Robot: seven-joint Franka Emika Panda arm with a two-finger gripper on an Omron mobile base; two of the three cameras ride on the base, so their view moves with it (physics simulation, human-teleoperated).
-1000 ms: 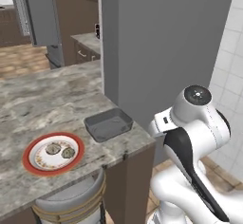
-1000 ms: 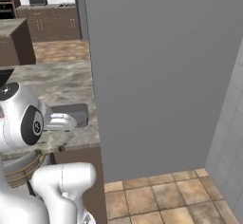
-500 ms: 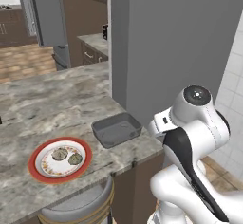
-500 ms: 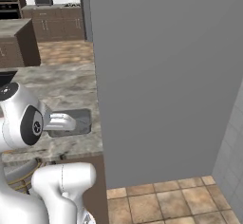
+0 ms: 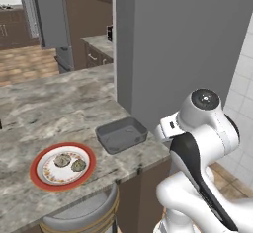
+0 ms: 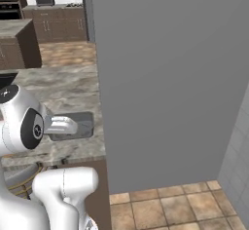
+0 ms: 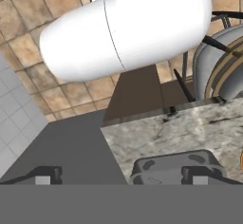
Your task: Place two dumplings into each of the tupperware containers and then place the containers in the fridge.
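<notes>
Fingers (image 7: 121, 176) spread wide, holding nothing, seen as two small dark tips at the lower edge of the hand view. Between these tips and just beyond them: the tupperware container (image 7: 176, 165), a dark-grey tray, empty, resting on the marble table (image 5: 44, 108) near its corner. Long axis of the tray running across from one finger to the other, so a grasp on a long wall probably needs a turn of the wrist. Dumplings (image 5: 69, 162), two of them, lying together on the red-rimmed plate (image 5: 37, 170), well apart from the fingers, on the far side of the tray from the grey wall. Wall standing tall and grey just beside the table end. Judged first need: a reach past the tray to the plate.
</notes>
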